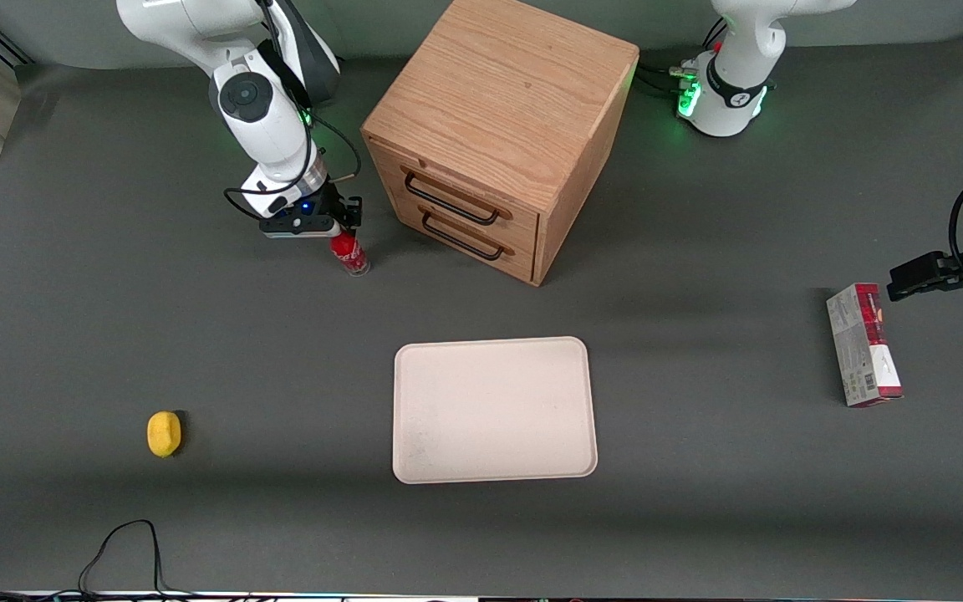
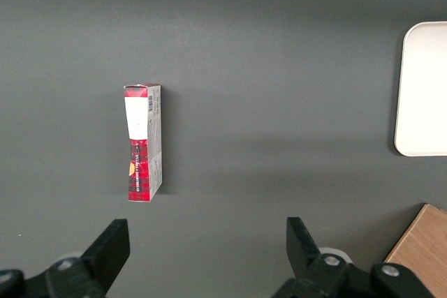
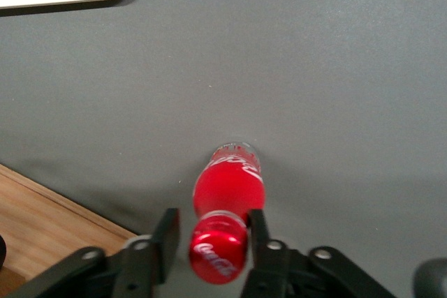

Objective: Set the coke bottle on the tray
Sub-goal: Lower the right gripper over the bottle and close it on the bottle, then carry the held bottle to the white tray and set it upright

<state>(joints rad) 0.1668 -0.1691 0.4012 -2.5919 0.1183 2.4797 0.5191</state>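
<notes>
Dark grey matting covers the whole desk [image 1: 699,502], and I take the wooden cabinet [image 1: 498,134] as my landmark. My gripper [image 1: 346,227] hangs just beside the cabinet's drawer fronts, toward the working arm's end of the desk. The bottle [image 1: 350,253] stands upright directly under it, base on the desk, long axis vertical and in line with the gripper's approach.

From the right wrist view I see the fingers [image 3: 166,236] flanking the red cap [image 3: 217,248], one on each side. They look close against the cap, but I cannot tell whether they are pressing it or standing a hair off, so I will not call it a grip yet. I judge this the grasp step: the bottle does not look lifted.

What the coming move turns on is direction. The tray [image 1: 494,410] lies flat in front of the cabinet, nearer the front camera than the cabinet and well apart from the bottle. So the carry should run from the bottle toward that camera and slightly toward the parked arm's end. Held only at the cap, the bottle may swing.
</notes>
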